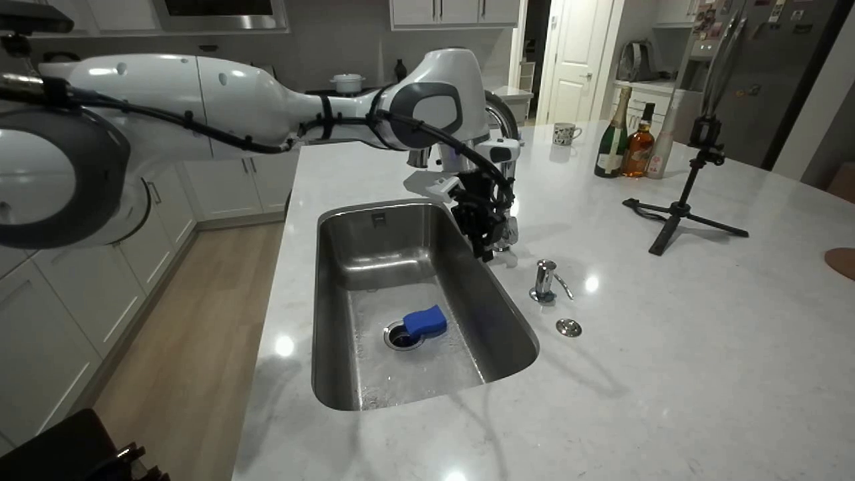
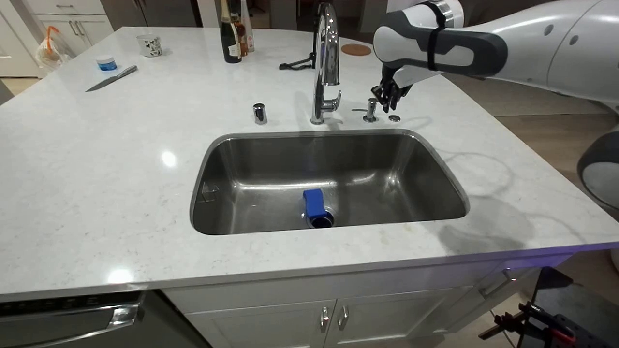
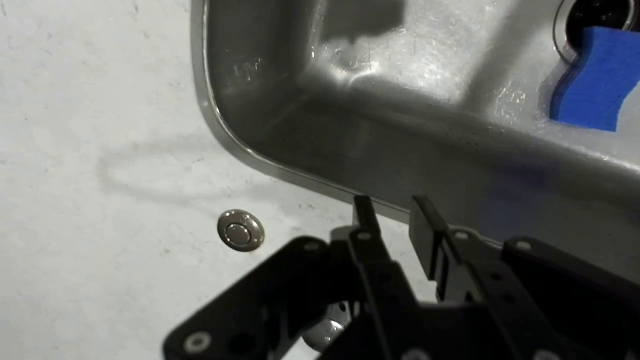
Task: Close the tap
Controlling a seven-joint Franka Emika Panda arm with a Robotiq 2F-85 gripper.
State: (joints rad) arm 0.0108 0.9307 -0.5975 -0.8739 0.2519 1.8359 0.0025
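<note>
The tap [image 2: 329,46] is a tall chrome gooseneck behind the sink; its small lever [image 2: 332,103] sits low on the base, on the gripper's side. I cannot make out a water stream below its spout. In an exterior view the tap [image 1: 505,112] is mostly hidden behind the arm and hand. My gripper [image 2: 387,109] points down, right of the tap and apart from it, near the soap dispenser. It also shows in an exterior view [image 1: 483,255]. In the wrist view the fingers [image 3: 392,200] are apart with nothing between them, above the sink's rim. The tap is out of the wrist view.
The sink [image 1: 327,220] holds a blue sponge [image 1: 425,322] beside the drain. A soap dispenser [image 1: 545,280] and a round metal disc [image 1: 568,327] stand near the gripper. A short chrome fitting [image 2: 259,113] stands left of the tap. Bottles [image 1: 613,140] and a tripod [image 1: 681,200] are farther back.
</note>
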